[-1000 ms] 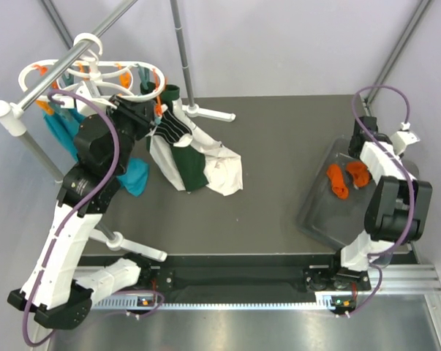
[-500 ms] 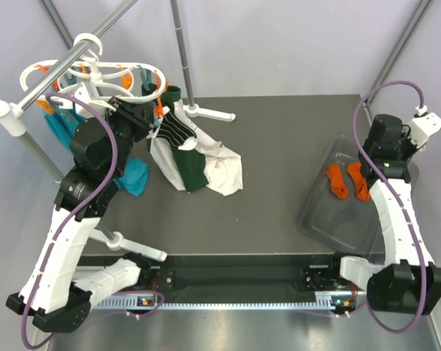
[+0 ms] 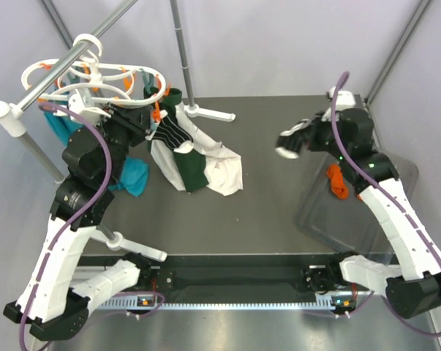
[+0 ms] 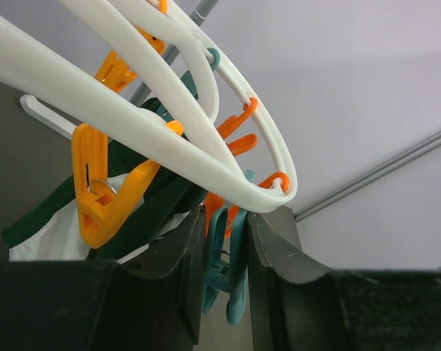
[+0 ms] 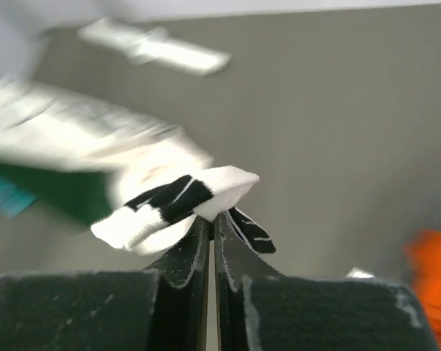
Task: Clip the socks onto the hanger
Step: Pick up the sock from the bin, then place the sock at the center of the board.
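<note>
The white oval hanger (image 3: 96, 73) hangs from the rail at the back left and fills the upper left wrist view (image 4: 169, 139), with orange clips (image 4: 96, 190). My left gripper (image 3: 153, 121) is at its right edge, its jaws (image 4: 224, 219) shut on a teal clip (image 4: 231, 263) under the ring. A dark striped sock (image 3: 172, 131) hangs beside it. My right gripper (image 3: 299, 139) is over the table's right middle, shut (image 5: 211, 219) on a black-and-white striped sock (image 5: 183, 201), which also shows in the top view (image 3: 287, 142). An orange sock (image 3: 336, 179) lies in the tray.
A grey rail (image 3: 55, 69) carries the hanger, and a stand pole (image 3: 182, 51) rises behind it. A white and dark-green cloth pile (image 3: 202, 168) and a teal cloth (image 3: 132, 175) lie at the left. A clear tray (image 3: 337, 219) sits at the right.
My right arm swung from the tray at the far right leftwards over the table, carrying the striped sock. My left arm stayed at the hanger, which shifted slightly.
</note>
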`<act>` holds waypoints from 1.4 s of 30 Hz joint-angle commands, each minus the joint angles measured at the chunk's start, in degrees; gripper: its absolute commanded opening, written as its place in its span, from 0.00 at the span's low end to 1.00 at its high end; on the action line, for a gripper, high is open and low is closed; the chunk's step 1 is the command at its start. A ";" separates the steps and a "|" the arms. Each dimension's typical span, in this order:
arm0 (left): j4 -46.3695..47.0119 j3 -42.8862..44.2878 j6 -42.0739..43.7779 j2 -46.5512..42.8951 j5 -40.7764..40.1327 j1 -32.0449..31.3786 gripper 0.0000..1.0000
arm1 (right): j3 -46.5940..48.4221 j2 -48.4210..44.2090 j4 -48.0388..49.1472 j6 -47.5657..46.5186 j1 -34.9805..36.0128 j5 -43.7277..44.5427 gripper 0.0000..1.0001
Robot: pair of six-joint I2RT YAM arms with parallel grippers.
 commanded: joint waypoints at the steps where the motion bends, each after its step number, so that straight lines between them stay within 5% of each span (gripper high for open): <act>1: -3.18 -0.94 0.08 -0.63 1.33 -0.04 0.00 | 3.24 -0.10 1.57 5.40 7.04 -18.51 0.00; 5: -3.35 -0.68 -0.09 -0.72 1.59 0.05 0.00 | 5.69 2.79 3.17 8.57 19.23 -19.87 0.00; 14: -4.06 -0.23 0.35 -1.51 1.42 -0.04 0.00 | 9.21 7.89 -5.09 7.09 32.53 -17.41 0.00; 19: -2.57 -1.11 0.78 -2.21 2.99 -0.04 0.00 | 14.46 11.41 -6.06 9.10 34.48 -16.71 0.00; 28: -0.98 -1.73 1.49 -2.56 3.96 -0.04 0.00 | 25.63 21.86 2.72 28.43 35.89 -18.08 0.00; 35: -1.42 -1.20 1.31 -2.74 3.53 -0.04 0.00 | 30.66 25.84 -12.73 13.27 39.04 -14.08 0.00; 42: -2.12 -0.94 1.31 -2.56 3.79 -0.04 0.00 | 20.57 18.28 -29.16 0.32 40.02 -4.76 0.00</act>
